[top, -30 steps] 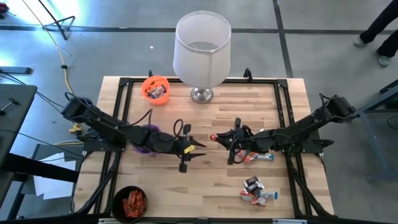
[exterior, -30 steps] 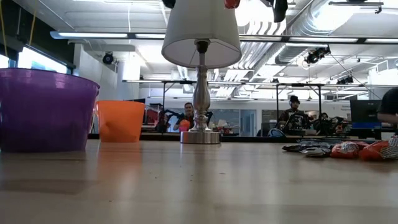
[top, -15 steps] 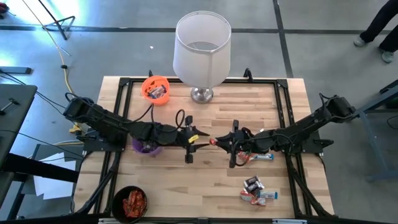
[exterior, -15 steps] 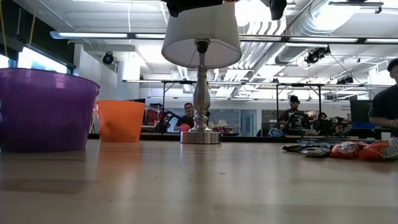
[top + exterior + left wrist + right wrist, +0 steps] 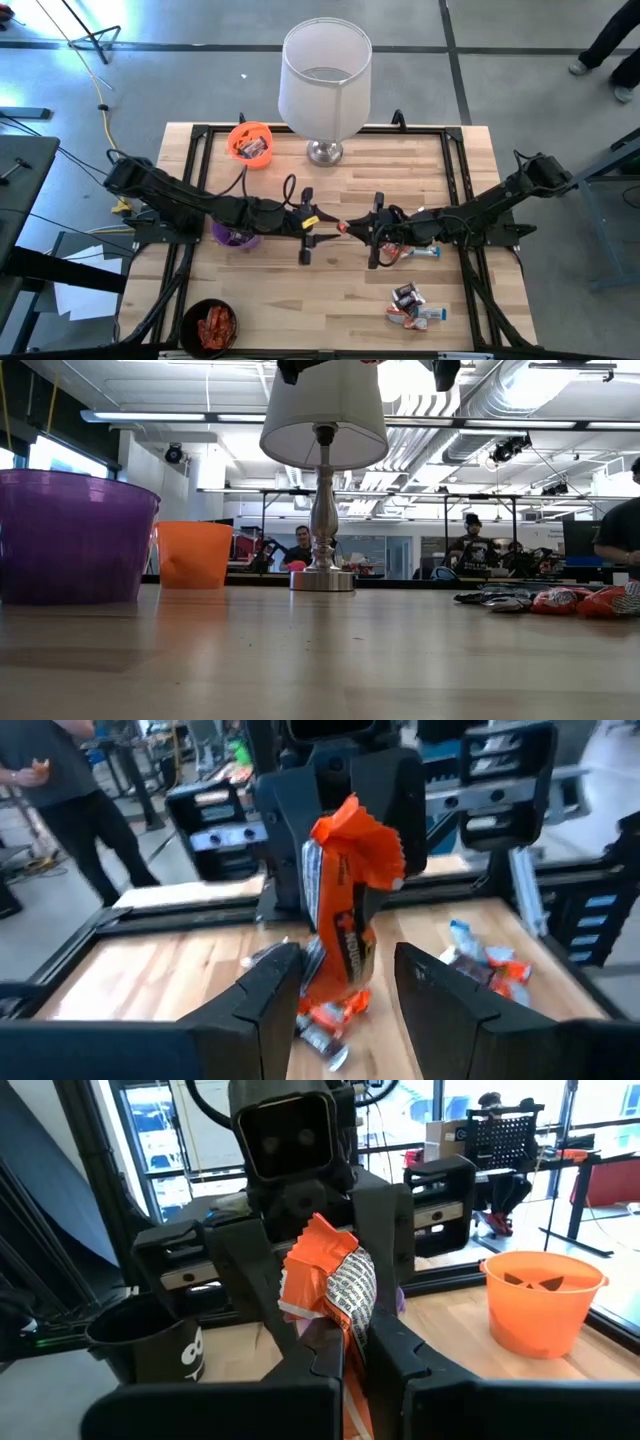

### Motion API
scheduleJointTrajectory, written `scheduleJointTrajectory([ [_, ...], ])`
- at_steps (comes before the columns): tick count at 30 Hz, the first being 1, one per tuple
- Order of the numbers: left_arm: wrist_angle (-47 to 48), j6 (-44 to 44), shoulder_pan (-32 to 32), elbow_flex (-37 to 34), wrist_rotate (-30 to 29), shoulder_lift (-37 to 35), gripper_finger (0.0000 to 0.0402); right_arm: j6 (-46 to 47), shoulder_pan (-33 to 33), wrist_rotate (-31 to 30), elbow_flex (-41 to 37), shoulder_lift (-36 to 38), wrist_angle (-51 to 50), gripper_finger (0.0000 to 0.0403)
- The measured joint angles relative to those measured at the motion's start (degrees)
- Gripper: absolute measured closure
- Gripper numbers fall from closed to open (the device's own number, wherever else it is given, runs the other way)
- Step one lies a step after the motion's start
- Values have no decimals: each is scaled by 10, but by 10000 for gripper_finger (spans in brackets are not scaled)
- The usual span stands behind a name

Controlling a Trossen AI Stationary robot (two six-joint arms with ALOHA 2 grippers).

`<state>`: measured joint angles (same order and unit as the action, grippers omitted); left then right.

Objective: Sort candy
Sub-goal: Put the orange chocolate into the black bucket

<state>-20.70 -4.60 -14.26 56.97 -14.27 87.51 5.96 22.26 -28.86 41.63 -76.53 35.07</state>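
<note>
An orange-red wrapped candy (image 5: 345,910) hangs in the air over the middle of the table (image 5: 330,290). My right gripper (image 5: 347,227) is shut on it. My left gripper (image 5: 320,222) faces it from the left and is open. Its two fingers (image 5: 270,995) stand on either side of the candy's free end; whether they touch it I cannot tell. More candy (image 5: 414,306) lies in a small heap near the front right. A couple of pieces (image 5: 418,252) lie under my right arm. My right gripper pinches one end of the orange-red candy (image 5: 348,1325) between its two fingers (image 5: 395,1355). The fingers come level from the table's right side and lie along the candy. The candy sticks out past the fingertips toward my left gripper, lifted clear of the table.
A white-shaded lamp (image 5: 325,80) stands at the far middle. An orange cup (image 5: 250,143) with candy in it sits left of the lamp. A purple cup (image 5: 232,237) stands under my left arm. A black cup (image 5: 210,325) of orange-red candy stands at the near left corner.
My left gripper has moved toward the table's right and a little toward the far edge. It has come up to the candy held in my right gripper, and its fingers now flank the candy's free end. My right gripper and the candy have stayed where they were.
</note>
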Motion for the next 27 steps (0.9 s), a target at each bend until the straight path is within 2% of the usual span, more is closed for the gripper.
scheduleJointTrajectory([
  [5, -39, -2, 1, 0, 12, 18, 252, 0, 0, 2, 0, 0, 4, 399],
  [11, -39, -2, 8, 0, 19, 19, 257, 0, -1, 0, 0, -1, 7, 399],
  [15, -40, -2, 9, 0, 19, 18, 290, 0, -1, 0, 0, -1, 9, 399],
  [21, -36, -1, 9, 0, 32, 18, 381, 0, 0, 4, 0, -1, 7, 397],
  [27, -32, -1, 9, 0, 33, 18, 390, 0, -1, 4, 0, 0, 6, 368],
])
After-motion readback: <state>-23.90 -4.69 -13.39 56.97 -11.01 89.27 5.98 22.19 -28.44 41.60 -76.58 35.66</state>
